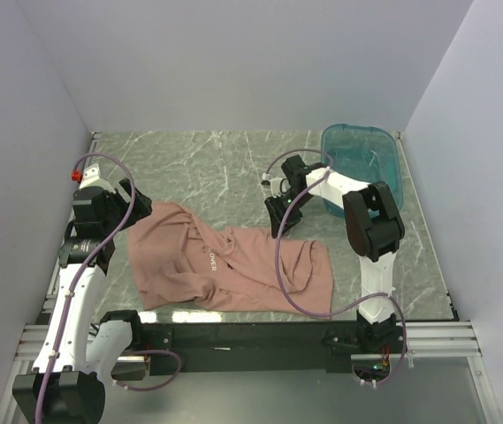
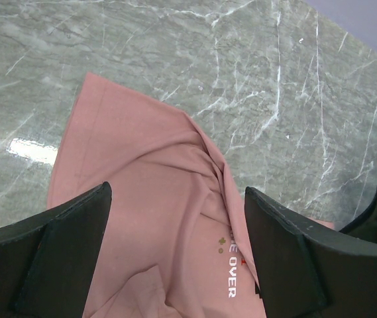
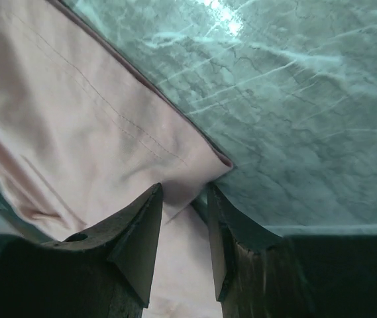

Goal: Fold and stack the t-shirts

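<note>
Black fingers of my right gripper (image 3: 183, 192) stand slightly apart, with a hemmed corner of the salmon-pink t-shirt (image 3: 75, 119) tucked between them; whether they pinch it I cannot tell. The shirt lies crumpled and spread out on the green marble table (image 1: 207, 159) between my two arms, its chest print (image 2: 231, 278) facing up. My left gripper (image 2: 175, 195) hangs wide open above the shirt's left part, holding nothing. A translucent teal tub (image 1: 366, 159) stands at the table's far right corner.

- My left arm (image 1: 79, 265) stands up at the left side; my left gripper (image 2: 177, 192) tilts down, jaws wide apart.
- My right gripper (image 3: 183, 192) sits low, jaws partly apart.
</note>
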Controlling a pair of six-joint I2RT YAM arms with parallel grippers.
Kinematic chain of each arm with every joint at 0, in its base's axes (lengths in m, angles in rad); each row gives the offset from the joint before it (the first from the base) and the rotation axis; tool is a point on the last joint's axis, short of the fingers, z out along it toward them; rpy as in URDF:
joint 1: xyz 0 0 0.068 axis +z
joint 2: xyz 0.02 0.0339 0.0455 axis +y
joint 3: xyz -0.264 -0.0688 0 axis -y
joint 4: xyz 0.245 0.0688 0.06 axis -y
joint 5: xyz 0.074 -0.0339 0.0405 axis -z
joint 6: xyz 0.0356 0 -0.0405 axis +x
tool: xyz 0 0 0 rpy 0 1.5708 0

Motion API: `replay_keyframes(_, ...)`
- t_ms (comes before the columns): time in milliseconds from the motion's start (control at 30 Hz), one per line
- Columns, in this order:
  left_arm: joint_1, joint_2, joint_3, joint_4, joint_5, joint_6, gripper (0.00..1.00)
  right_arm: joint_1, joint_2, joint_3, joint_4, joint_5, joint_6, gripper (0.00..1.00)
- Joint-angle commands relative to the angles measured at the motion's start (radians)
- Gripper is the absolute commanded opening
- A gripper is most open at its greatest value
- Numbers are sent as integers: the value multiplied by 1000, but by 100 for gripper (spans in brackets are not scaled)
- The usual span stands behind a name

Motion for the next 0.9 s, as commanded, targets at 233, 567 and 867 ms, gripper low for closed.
replay_keyframes(233, -3, 1, -2, 38, 3, 9, 87, 5, 37, 59, 57, 74, 123, 43)
replay_keyframes(567, -1, -1, -2, 38, 5, 9, 87, 11, 94, 102, 31, 90, 90, 41)
replay_keyframes(867, -3, -5, -4, 38, 5, 9, 87, 28, 95, 90, 23, 93, 74, 23)
